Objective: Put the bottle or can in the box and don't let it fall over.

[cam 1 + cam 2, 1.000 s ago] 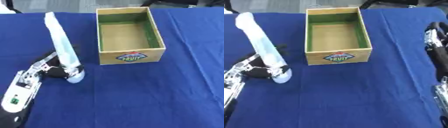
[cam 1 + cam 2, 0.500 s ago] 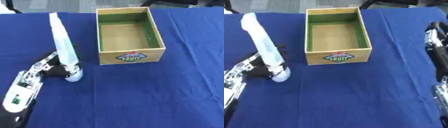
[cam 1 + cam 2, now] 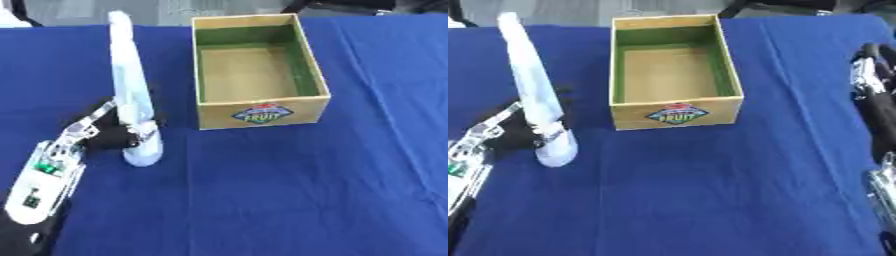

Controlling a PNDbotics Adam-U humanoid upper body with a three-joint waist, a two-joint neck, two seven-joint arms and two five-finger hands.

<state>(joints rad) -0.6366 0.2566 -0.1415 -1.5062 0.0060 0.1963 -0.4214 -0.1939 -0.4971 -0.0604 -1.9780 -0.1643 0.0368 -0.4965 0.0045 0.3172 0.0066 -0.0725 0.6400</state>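
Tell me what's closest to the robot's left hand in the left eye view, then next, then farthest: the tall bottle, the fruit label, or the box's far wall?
1. Tall bottle, in the left hand.
2. Fruit label, on the box's near wall.
3. Far wall, at the back.

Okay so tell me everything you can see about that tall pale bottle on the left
The bottle is tall, slim and pale bluish-white, looking like translucent plastic, narrowing toward its top and rounded at the base. It stands on the blue tablecloth, leaning slightly, left of the open cardboard box and outside it. The left robot hand has its fingers curled round the lower part. No label or cap detail can be made out.
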